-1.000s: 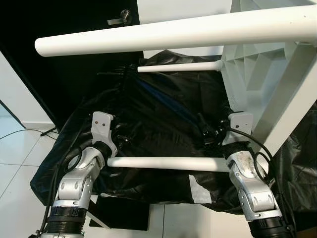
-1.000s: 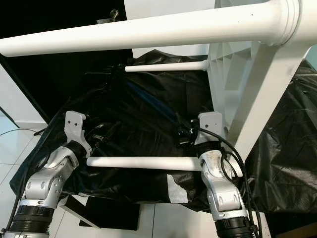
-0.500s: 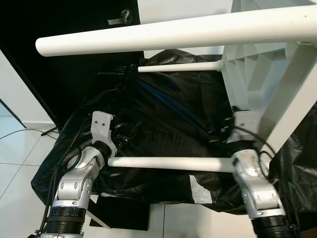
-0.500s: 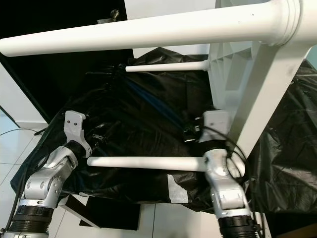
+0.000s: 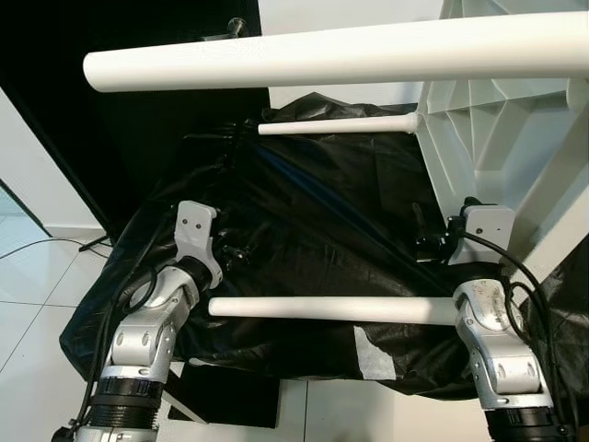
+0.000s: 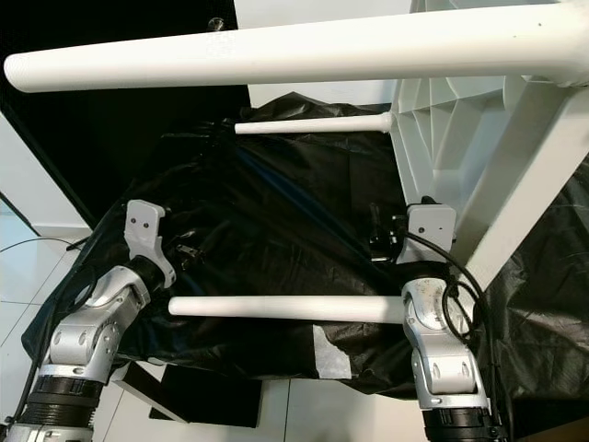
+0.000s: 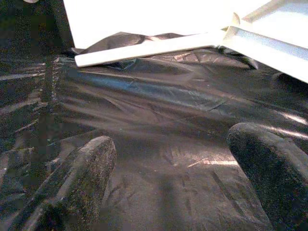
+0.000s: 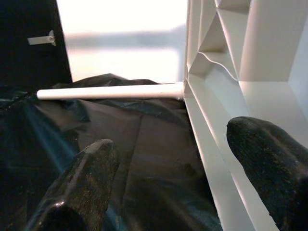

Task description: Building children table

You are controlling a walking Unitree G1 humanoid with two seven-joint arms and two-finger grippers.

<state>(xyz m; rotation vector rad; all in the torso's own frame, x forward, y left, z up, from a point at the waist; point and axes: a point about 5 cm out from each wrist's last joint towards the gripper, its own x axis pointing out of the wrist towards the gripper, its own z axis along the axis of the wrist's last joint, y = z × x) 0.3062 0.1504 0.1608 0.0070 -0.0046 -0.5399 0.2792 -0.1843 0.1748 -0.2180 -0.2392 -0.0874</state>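
Both claws gape wide, gripping nothing. Left gripper hovers over black sheet; right gripper faces the white table

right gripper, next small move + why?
Probably ease the right gripper toward the ribbed underside of the white tabletop and close on its edge. Its fingers are open and hold nothing, with the tabletop's edge running between them. The table lies on its side on black plastic sheeting, three legs in view sticking out sideways, so steadying it looks sensible.
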